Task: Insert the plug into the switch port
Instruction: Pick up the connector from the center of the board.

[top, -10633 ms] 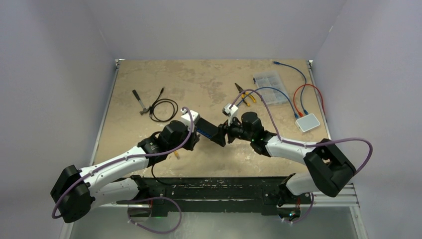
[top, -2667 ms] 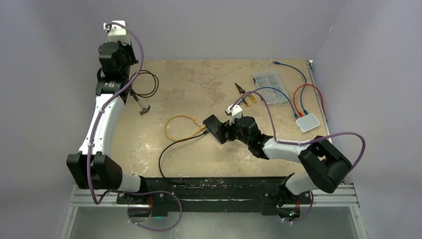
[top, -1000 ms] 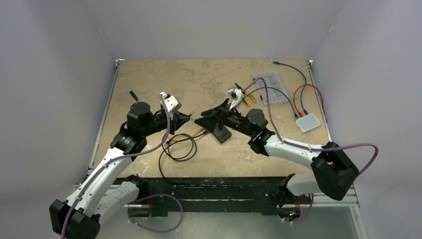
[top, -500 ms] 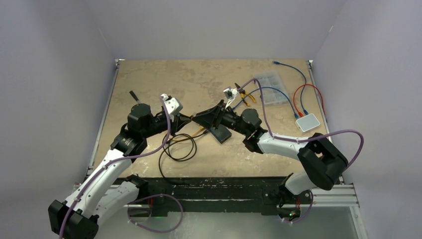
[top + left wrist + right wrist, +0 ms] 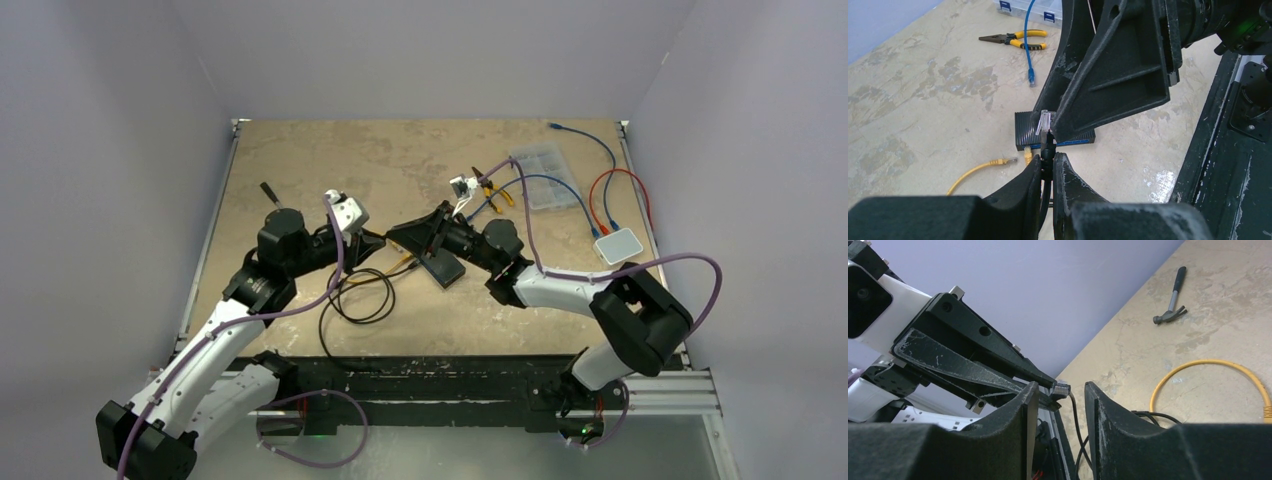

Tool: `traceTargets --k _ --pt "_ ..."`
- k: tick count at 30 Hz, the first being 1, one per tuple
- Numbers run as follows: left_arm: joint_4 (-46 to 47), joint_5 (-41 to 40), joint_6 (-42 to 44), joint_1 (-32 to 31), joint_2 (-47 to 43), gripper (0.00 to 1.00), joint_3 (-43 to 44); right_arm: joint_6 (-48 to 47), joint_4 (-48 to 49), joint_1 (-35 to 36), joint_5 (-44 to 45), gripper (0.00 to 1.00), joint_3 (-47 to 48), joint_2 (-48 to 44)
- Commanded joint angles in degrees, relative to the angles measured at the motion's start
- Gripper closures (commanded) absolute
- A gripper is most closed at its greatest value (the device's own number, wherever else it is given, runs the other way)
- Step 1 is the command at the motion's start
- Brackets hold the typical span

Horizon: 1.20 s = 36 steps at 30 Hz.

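Note:
My left gripper is shut on a black cable just behind its clear plug, holding it above the table. The black switch, with its blue port face, lies on the table under the plug, and a yellow cable is plugged into it. My right gripper faces the left one tip to tip. Its jaws are open and stand on either side of the plug with a gap on each side. In the top view both grippers, left and right, meet just left of the switch.
The black cable loops on the table below the grippers. Pliers, a clear organizer box and a white box with red and blue cables lie at the right. A hammer lies at the far left.
The right gripper's jaws have narrowed around the plug, and the right arm has shifted slightly left toward the left gripper. The left gripper has held its grip almost still.

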Motion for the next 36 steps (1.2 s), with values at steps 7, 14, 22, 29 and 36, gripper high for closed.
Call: traceTargets --k 7,14,22,29,36 --pt "1.54 1.32 1.03 -0.87 -0.52 1.00 -0.65 1.66 5.01 0.36 2.15 0.74 1.70 1.24" --pt "0.93 2.27 1.06 -0.96 -0.22 0.97 -0.52 0.63 6.78 0.40 0.06 1.00 0.57 0.95" --pt "2.47 3.38 -5.31 -0.81 -0.48 0.61 0.26 -3.14 11.87 -1.81 -6.09 1.00 -3.66 -3.98" --pt "20.78 7.68 -26.44 0.01 -3.13 0.53 -5.09 -3.01 22.33 -8.07 -16.52 1.00 -9.05 -7.52" --pt "52.29 11.50 -50.64 -0.08 -1.09 0.45 -15.04 -2.36 29.13 -10.71 -24.33 1.00 -10.59 -9.30"
